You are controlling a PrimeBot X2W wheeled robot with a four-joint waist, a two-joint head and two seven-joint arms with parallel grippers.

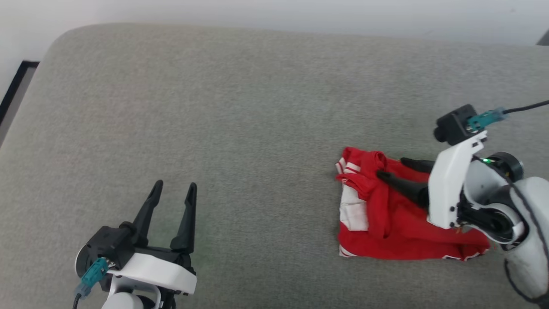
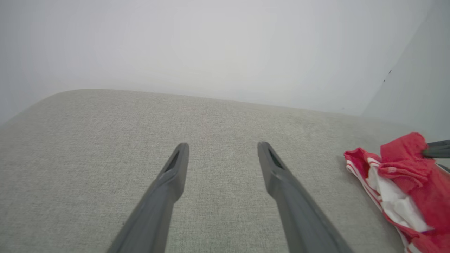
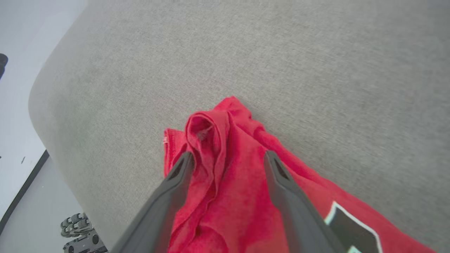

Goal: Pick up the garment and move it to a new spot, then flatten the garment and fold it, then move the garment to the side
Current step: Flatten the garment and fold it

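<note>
The garment [image 1: 399, 231] [image 2: 400, 149] [image 3: 228, 196] lies folded into a rough rectangle on the right part of the grey fabric surface [image 1: 240, 128] [image 2: 105, 158] [image 3: 281, 52], nearer its front edge than its back edge. It is red, with a white sleeve [image 1: 354, 206] and striped trim showing along its left side, and a bunched ridge of cloth at its back left corner. The right wrist view shows part of a black, white-edged letter [image 3: 351, 228] on it. The right hand [image 1: 390, 167] [image 3: 228, 154] reaches over that back left corner with its fingers spread wide, grasping nothing; the ridge lies between them, close to one finger, and whether they touch the cloth cannot be told. The left hand [image 1: 176, 184] [image 2: 223, 144] is over bare surface near the front left corner, well apart from the garment, fingers likewise spread and empty.
</note>
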